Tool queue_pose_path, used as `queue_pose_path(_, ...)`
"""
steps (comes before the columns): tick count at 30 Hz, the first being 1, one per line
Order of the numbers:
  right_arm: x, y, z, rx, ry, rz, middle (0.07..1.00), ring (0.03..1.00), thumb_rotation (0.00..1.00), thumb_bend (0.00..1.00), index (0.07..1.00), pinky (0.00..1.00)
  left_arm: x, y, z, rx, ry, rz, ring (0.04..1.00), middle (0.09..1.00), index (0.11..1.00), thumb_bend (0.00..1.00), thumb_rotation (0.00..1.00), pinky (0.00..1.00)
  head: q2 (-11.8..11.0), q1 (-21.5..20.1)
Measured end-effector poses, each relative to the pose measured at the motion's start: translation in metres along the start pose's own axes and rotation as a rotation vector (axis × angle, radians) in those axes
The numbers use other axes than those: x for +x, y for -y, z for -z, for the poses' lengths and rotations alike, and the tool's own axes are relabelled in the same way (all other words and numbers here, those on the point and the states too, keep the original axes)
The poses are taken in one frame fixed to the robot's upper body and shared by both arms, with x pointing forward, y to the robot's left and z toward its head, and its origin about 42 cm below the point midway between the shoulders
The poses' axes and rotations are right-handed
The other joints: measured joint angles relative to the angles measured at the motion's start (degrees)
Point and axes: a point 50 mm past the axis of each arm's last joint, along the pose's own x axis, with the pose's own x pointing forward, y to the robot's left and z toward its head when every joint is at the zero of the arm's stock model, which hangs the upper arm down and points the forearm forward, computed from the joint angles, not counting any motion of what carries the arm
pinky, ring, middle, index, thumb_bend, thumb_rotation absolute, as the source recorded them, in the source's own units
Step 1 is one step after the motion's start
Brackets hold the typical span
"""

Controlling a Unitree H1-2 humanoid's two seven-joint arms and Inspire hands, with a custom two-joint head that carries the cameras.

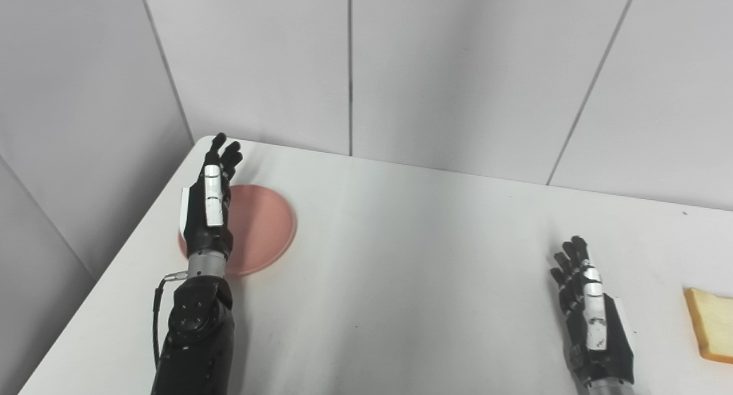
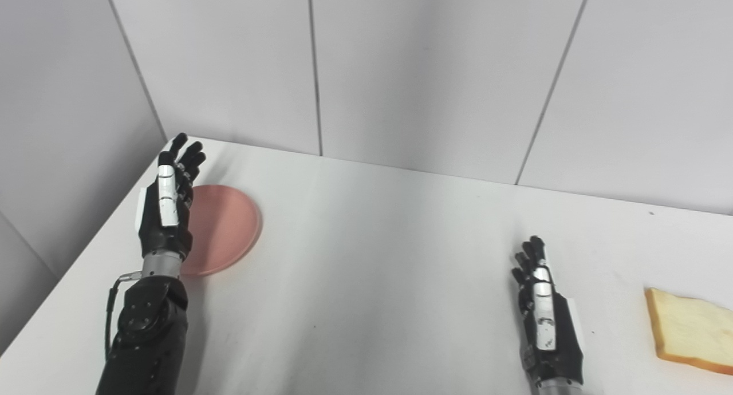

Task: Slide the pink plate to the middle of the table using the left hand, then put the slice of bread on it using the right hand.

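Fingers [image 1: 224,154] of the left hand [image 1: 209,203] are stretched out and a little apart, holding nothing, and they point toward the far left corner of the surface [image 1: 412,257]. That hand is turned edge-on, thumb side up, and in the pictures it lies over the left part of the plate [image 1: 264,226]; whether it touches the plate cannot be told. Its dark forearm comes up from the bottom edge on the left, with a thin cable looping beside the wrist. Pink and round, the plate lies flat near the left edge of the white surface, toward the far corner and well away from the middle. On the other side the right hand [image 2: 547,318] sits low over the surface near the front, also turned edge-on, with its fingers [image 2: 529,260] loosely spread, slightly curled and empty. The bread [image 2: 690,329], a pale slice with a golden crust, lies flat at the right edge of the surface, to the right of the right hand and apart from it; in the left eye view it is partly cut off by the frame. Between plate and bread the middle of the surface shows only soft reflections. Grey panelled walls [image 1: 458,68] rise behind the surface and along its left side.
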Motion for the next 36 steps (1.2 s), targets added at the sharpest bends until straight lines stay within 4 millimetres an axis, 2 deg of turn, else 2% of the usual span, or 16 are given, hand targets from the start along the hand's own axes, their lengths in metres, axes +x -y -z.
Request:
queue_pose_path(7,-0.001,0.007,0.0,-0.003,-0.004,0.001,1.0,1.0,0.98,0.55,1.0,1.0,0.004,-0.013,-0.001,0.038,0.005,-0.054,0.843,0.819,0.854,0.73,1.0,0.89,0.61,1.06)
queue_pose_path(12,-0.001,0.012,0.0,-0.007,-0.004,0.015,1.0,1.0,0.99,0.54,1.0,1.0,0.008,-0.027,-0.007,0.063,0.015,-0.1,0.835,0.82,0.845,0.75,1.0,0.92,0.88,1.85)
queue_pose_path(18,-0.001,0.012,-0.001,-0.007,-0.002,0.015,1.0,1.0,0.98,0.54,1.0,1.0,0.011,-0.033,-0.02,0.069,0.05,-0.11,0.849,0.83,0.853,0.76,1.0,0.9,1.14,2.21)
queue_pose_path(26,-0.002,0.016,-0.001,-0.009,0.001,0.025,0.992,0.993,0.97,0.55,0.997,1.0,0.008,-0.057,-0.043,0.162,0.053,-0.078,0.853,0.836,0.85,0.75,1.0,0.92,1.14,2.12)
queue_pose_path(32,-0.002,0.015,-0.001,-0.006,0.001,0.026,0.985,0.985,0.95,0.56,0.99,1.0,0.007,-0.071,-0.041,0.211,-0.009,-0.083,0.88,0.854,0.859,0.76,1.0,0.97,1.05,2.12)
queue_pose_path(36,-0.002,0.015,-0.001,-0.006,0.001,0.026,0.989,0.985,0.95,0.58,0.994,1.0,0.004,-0.075,-0.035,0.251,-0.08,-0.001,0.917,0.894,0.872,0.77,1.0,1.0,1.14,2.21)
